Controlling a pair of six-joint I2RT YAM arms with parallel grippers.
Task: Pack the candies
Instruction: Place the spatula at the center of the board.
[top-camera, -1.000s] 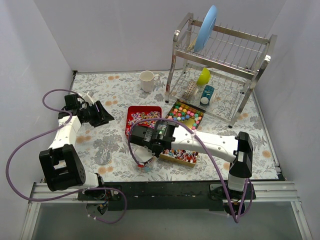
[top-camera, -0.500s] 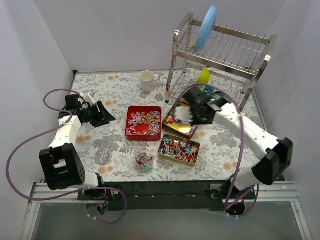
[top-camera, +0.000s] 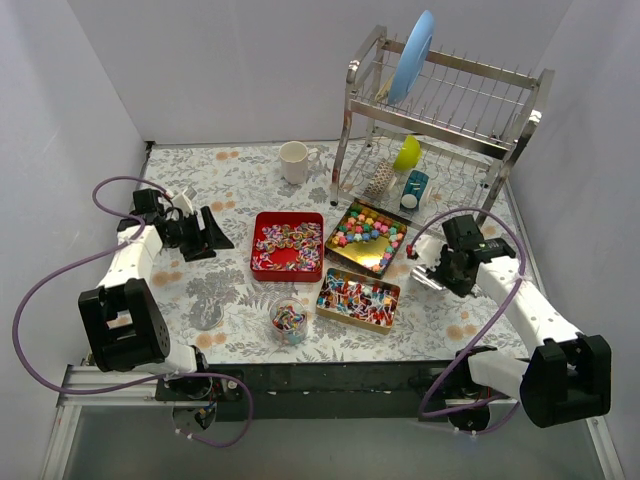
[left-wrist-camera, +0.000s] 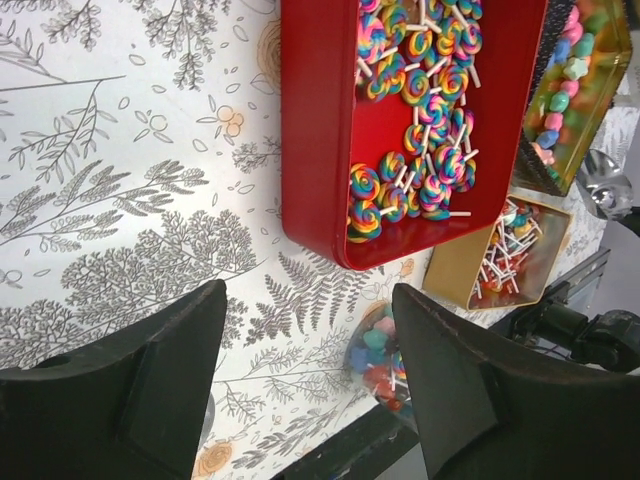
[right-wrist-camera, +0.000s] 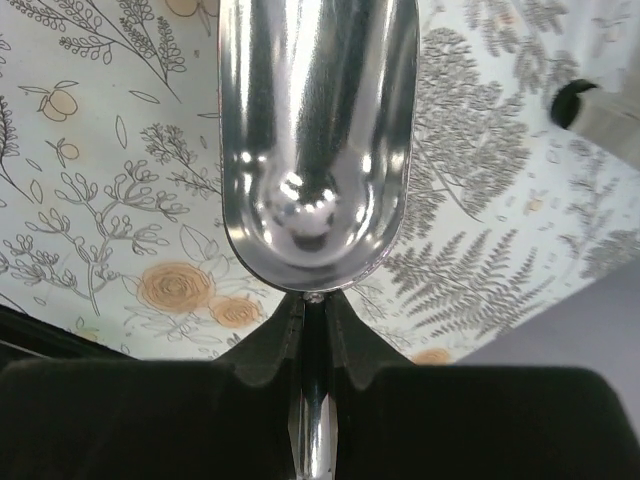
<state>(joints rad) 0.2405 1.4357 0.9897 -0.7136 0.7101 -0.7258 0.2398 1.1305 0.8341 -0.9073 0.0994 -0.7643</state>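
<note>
Swirl-striped candies (top-camera: 285, 243) fill the red tray (top-camera: 258, 262). Pastel star candies (top-camera: 362, 228) lie in one gold tray (top-camera: 378, 263), and red-white-blue wrapped candies (top-camera: 356, 297) in the nearer gold tray (top-camera: 322, 310). A clear cup (top-camera: 288, 320) in front holds mixed candies. My left gripper (top-camera: 215, 238) hangs open left of the red tray (left-wrist-camera: 310, 150), nothing between its fingers; the cup (left-wrist-camera: 385, 355) shows by its right finger. My right gripper (top-camera: 438, 272) is shut on the handle of a metal scoop (right-wrist-camera: 315, 140). Its bowl is empty, over bare cloth right of the gold trays.
A steel dish rack (top-camera: 440, 140) at the back right holds a blue plate (top-camera: 412, 58) and small items. A white mug (top-camera: 294, 161) stands behind the trays. A clear lid lies at the front left, near the left arm's base.
My right arm has swung with the scoop from the clear cup, past the gold trays, to the right side. My left gripper's jaws have spread wider.
</note>
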